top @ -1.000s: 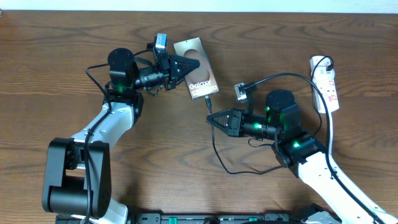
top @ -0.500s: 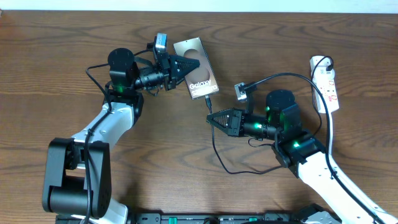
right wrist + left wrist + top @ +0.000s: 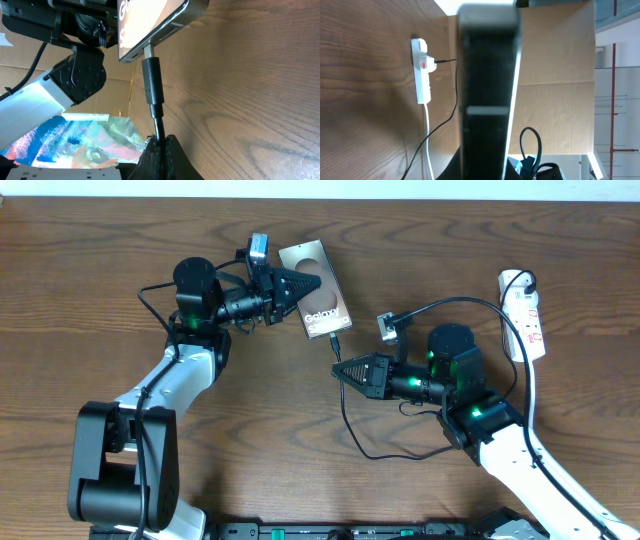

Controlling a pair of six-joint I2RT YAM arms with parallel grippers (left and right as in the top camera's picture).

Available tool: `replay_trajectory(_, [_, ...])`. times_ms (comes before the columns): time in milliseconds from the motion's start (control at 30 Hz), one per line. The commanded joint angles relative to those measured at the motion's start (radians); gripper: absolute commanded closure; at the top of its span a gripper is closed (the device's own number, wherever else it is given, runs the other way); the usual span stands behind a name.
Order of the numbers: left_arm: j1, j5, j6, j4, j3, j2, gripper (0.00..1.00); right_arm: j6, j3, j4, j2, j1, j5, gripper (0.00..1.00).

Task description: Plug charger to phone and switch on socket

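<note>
The phone [image 3: 322, 298], grey-brown with a pale oval and "Galaxy" lettering, is held tilted above the table at the back centre. My left gripper [image 3: 312, 283] is shut on the phone's left edge; in the left wrist view the phone [image 3: 487, 85] fills the middle as a dark slab. The charger cable [image 3: 345, 405] runs from the socket round to its plug [image 3: 152, 80], whose metal tip sits in the phone's bottom port [image 3: 150, 47]. My right gripper [image 3: 161, 142] is shut on the cable just behind the plug. The white socket [image 3: 523, 312] lies at the far right.
The socket [image 3: 421, 70] with its red switch and white cord shows in the left wrist view. Slack charger cable loops on the wooden table [image 3: 250, 430] in front of my right arm. A cardboard wall stands beyond the table edge.
</note>
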Motion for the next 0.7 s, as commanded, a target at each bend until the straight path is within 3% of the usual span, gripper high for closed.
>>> replay_trajectory(0, [-0.003,0.004,-0.002,0.015,0.014,-0.006,0.93,0.009,-0.002,0.006,0.002,-0.006,0.005,0.99])
replay_trajectory(667, [-0.003,-0.022,-0.002,0.015,0.014,-0.006,0.92,0.02,-0.002,0.01,0.002,0.002,0.017,0.99])
